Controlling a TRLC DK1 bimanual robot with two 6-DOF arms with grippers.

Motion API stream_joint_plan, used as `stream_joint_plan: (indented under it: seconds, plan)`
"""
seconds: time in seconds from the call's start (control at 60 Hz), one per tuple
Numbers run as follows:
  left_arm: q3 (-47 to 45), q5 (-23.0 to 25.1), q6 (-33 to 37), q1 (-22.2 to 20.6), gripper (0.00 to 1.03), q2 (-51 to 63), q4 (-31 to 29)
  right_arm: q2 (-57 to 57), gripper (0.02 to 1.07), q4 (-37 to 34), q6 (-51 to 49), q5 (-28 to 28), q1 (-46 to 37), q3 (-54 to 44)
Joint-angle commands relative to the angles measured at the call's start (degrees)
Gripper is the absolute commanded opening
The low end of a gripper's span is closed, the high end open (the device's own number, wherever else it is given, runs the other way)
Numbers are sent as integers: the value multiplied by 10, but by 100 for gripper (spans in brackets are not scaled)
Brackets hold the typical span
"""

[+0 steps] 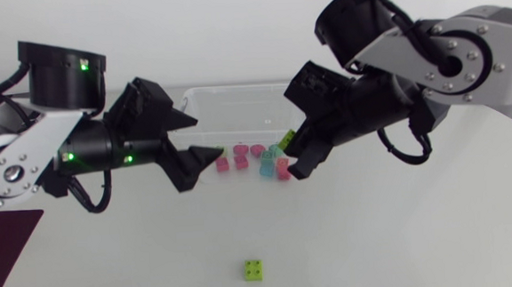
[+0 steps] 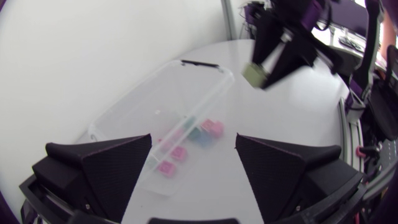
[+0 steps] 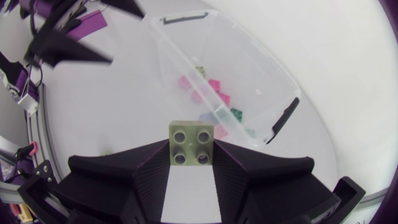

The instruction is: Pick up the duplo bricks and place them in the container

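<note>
Step in hand: the drop-off leg for the right arm.

- Right gripper [image 1: 291, 156] is pinching an olive-green brick [image 1: 286, 140] between both fingers. The right wrist view shows it clearly: brick [image 3: 191, 142] studs-up, one wedge against each side of it, gripper [image 3: 191, 154] clamped.
- It hangs by the right end of the clear container [image 1: 235, 91]. From the wrist cam the tub [image 3: 261, 68] lies ahead of the fingers rather than directly under them. I judge it's not yet over the opening, though from the head view alone I can't tell.
- Pink and teal bricks [image 1: 239, 158] lie in the tub, bunched at its near side. The left wrist view shows them [image 2: 211, 127] inside the clear wall [image 2: 155, 93].
- Left gripper [image 1: 209, 136] is spread wide and holding nothing, moving at the tub's left end. Left wrist view confirms it: gripper [image 2: 194, 144] with a big gap and nothing in it. The right gripper [image 2: 273, 59] and its brick [image 2: 254, 73] are visible across the tub.
- One bright green brick [image 1: 254, 269] remains loose on the table [image 1: 396, 242], near side, well apart from the tub.

Next move: carry the right arm further over the tub opening, clear of the rim, then spread the fingers to drop. Keep it off the left gripper, since they're close across the tub. After that, the loose green brick; either arm could take it.
</note>
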Motion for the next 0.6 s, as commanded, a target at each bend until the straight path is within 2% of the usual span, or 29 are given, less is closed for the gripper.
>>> stream_joint_plan:
  seconds: [0.0, 0.15, 0.367, 0.467, 0.5, 0.55, 0.583]
  plan:
    - [-47, 13, 56, -23, 97, -20, -40, -4, 28, 25, -7, -6, -12, 22]
    - [-77, 22, 95, -58, 97, -17, -92, 17, 28, 96, -4, -7, -27, 34]
    - [-81, 22, 118, -96, 97, 48, -100, 77, 28, 186, -3, -26, -52, 44]
    - [-81, 22, 127, -132, 97, 84, -100, 107, 29, 230, -6, -32, -57, 50]
    - [-80, 21, 128, -143, 97, 99, -100, 120, 35, 244, -6, -31, -61, 56]
    - [-77, 20, 133, -154, 97, 116, -99, 139, 51, 257, -6, -30, -65, 65]
    - [-73, 18, 135, -159, 96, 130, -99, 158, 68, 257, -6, -31, -69, 78]
